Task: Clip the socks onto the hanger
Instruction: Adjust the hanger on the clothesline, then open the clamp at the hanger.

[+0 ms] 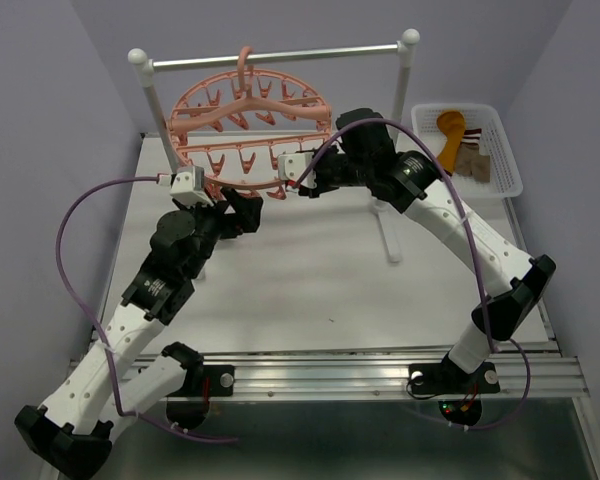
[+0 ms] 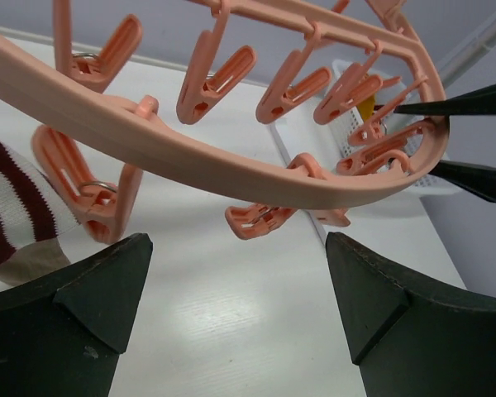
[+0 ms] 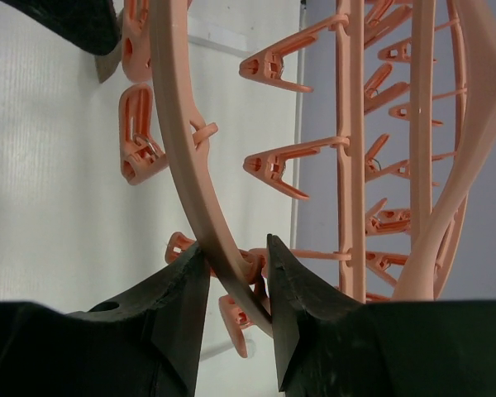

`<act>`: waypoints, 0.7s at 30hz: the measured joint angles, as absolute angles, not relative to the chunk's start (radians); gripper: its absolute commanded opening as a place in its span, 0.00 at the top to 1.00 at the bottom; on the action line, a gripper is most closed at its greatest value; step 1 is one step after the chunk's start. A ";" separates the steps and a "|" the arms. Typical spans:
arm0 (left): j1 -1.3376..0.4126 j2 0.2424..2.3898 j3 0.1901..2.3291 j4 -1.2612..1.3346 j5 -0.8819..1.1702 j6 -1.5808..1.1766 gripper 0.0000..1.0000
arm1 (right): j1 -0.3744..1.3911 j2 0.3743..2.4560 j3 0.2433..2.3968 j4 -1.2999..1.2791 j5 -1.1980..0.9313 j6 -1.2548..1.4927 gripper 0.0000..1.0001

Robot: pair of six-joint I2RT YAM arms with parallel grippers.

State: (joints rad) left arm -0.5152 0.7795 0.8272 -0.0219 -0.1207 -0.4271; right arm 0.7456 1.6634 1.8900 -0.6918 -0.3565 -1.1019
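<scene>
The salmon-pink hanger (image 1: 248,128) hangs by its hook from the rail, its clips dangling. My right gripper (image 3: 236,263) is shut on the ring's near rim, one finger on each side (image 1: 302,187). My left gripper (image 2: 240,285) stands wide open just below the rim (image 1: 248,213), with nothing between its fingers. Beside its left finger a sock (image 2: 12,211) with white and dark red stripes hangs against a clip (image 2: 91,194); whether the clip grips it is hidden. More socks (image 1: 474,160), one with a mustard-orange part (image 1: 450,125), lie in the basket.
A white basket (image 1: 508,150) sits at the back right of the table. The metal rail (image 1: 280,55) rests on two white posts, and the right post's foot (image 1: 390,235) stretches across the table under my right arm.
</scene>
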 measured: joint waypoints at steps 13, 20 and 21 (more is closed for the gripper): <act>-0.515 0.748 0.803 0.039 -0.132 -0.432 0.01 | 0.762 1.682 1.901 -0.688 -0.320 -1.030 0.62; -0.515 0.696 0.746 0.047 -0.215 -0.556 0.01 | 0.778 1.697 1.904 -0.671 -0.267 -0.974 0.62; -0.515 0.690 0.740 0.044 -0.234 -0.577 0.01 | 0.780 1.697 1.904 -0.666 -0.255 -0.960 0.62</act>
State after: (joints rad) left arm -0.5152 0.6899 0.7403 0.0444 -0.2337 -0.5766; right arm 0.7799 1.6974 1.9041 -0.6659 -0.2554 -0.9596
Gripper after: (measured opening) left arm 0.989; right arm 0.382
